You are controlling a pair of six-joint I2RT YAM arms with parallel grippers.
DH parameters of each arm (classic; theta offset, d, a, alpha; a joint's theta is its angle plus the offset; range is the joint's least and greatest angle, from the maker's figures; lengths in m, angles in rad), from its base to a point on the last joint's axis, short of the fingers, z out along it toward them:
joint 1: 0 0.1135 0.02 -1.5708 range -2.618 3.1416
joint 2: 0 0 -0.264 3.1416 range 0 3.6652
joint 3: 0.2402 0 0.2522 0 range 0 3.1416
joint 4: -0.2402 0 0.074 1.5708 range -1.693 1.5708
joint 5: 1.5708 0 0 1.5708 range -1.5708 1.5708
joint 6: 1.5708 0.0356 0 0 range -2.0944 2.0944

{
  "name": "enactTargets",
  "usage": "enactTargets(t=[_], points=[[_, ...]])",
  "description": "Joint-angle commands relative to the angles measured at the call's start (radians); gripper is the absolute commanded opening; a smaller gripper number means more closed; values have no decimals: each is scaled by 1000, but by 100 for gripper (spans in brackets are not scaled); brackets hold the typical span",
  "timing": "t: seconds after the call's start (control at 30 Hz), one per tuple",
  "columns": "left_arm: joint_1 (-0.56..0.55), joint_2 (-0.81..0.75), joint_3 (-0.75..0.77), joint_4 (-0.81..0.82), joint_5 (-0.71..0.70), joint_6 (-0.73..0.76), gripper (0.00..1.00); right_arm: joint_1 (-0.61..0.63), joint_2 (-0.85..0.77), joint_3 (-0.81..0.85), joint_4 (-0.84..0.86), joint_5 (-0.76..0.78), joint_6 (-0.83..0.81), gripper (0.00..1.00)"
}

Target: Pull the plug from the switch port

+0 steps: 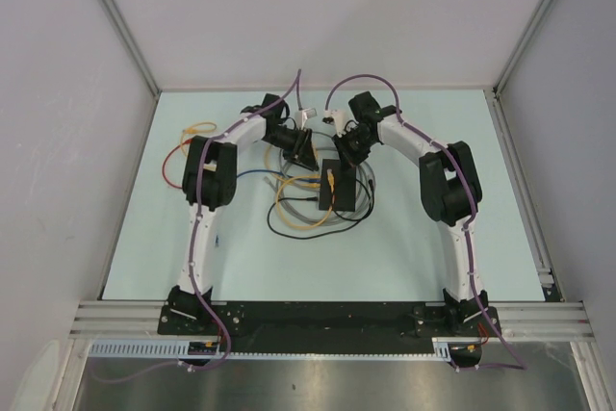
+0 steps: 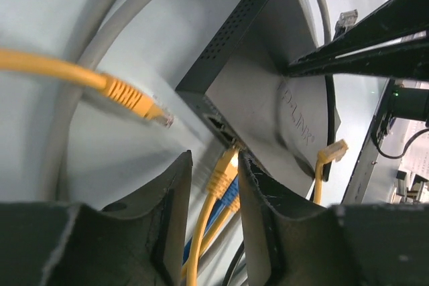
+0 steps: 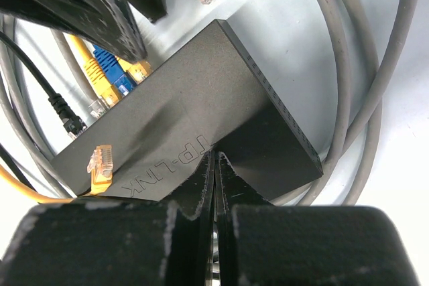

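Note:
The switch (image 1: 335, 190) is a flat black box among looped cables; it also shows in the left wrist view (image 2: 268, 92) and the right wrist view (image 3: 201, 98). Yellow and blue plugs sit in its port row (image 3: 114, 75). My left gripper (image 2: 214, 160) is open at the port edge, its fingers on either side of a plugged-in yellow plug (image 2: 226, 169), which lies close against the right finger. In the top view the left gripper (image 1: 303, 151) is just left of the switch. My right gripper (image 3: 216, 160) is shut, its tips resting on the switch's top.
A loose yellow plug (image 3: 100, 164) lies on the switch's top. Another loose yellow plug (image 2: 137, 98) hangs left of the ports. A black plug (image 3: 67, 115) sits at the end port. Thick grey cable (image 3: 348, 65) loops round the switch.

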Motion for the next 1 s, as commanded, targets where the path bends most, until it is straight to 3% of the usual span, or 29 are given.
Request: enactTargets(t=[0.0,0.23,0.97], points=[[-14,15,65,7,52,26,38,8,46,-52,-46,74,-12,0],[-14,27,71,-4,107,47,33,9,51,-54,-45,77,-12,0],[-19,86,85,-84,150,106,33,23,45,-69,-37,88,-13,0]])
